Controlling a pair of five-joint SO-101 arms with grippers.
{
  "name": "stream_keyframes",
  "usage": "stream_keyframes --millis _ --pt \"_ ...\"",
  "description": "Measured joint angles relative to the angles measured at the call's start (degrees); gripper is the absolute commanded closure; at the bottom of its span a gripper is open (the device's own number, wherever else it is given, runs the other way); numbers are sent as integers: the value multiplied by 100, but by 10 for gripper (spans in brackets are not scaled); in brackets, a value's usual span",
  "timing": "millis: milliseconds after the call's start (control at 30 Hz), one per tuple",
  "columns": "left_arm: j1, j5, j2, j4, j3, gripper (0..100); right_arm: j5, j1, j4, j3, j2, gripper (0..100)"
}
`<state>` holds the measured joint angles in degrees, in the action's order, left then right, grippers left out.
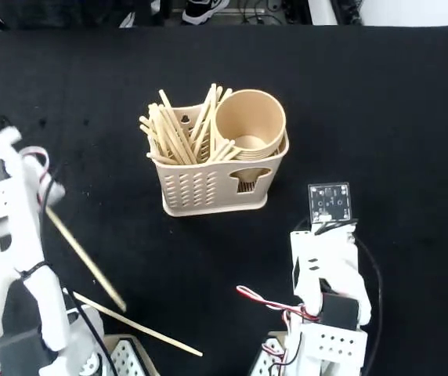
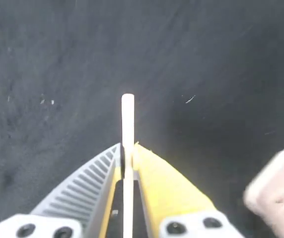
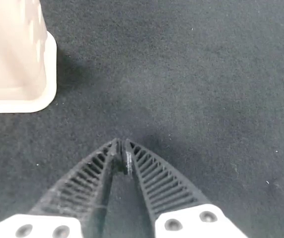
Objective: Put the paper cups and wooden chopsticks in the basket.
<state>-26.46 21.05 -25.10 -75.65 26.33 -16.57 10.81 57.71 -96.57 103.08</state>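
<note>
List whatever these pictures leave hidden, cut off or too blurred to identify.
1. High view: the number of paper cups in the basket. They nest, so the outer one hides the rest.
2. Left wrist view: the full length of the chopstick in the left gripper. The lower edge cuts off its rear part.
3. Left wrist view: a pale shape, blurred and cut off by the edge.
4. Right wrist view: the basket's contents, cut off by the edge.
</note>
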Motion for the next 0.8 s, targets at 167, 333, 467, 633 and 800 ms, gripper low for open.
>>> stream_keyframes --millis 167,333,467,633,800 --pt "527 316 0 -563 -2057 971 0 0 0 0 0 984" --pt "1196 325 0 -668 -4554 971 0 0 0 0 0 984" --pt "1881 325 -18 -686 -6338 972 0 0 0 0 0 984" --pt "2901 325 -62 -448 -7156 972 0 0 0 0 0 984" --pt "3367 325 -53 -79 -6716 972 0 0 0 0 0 984"
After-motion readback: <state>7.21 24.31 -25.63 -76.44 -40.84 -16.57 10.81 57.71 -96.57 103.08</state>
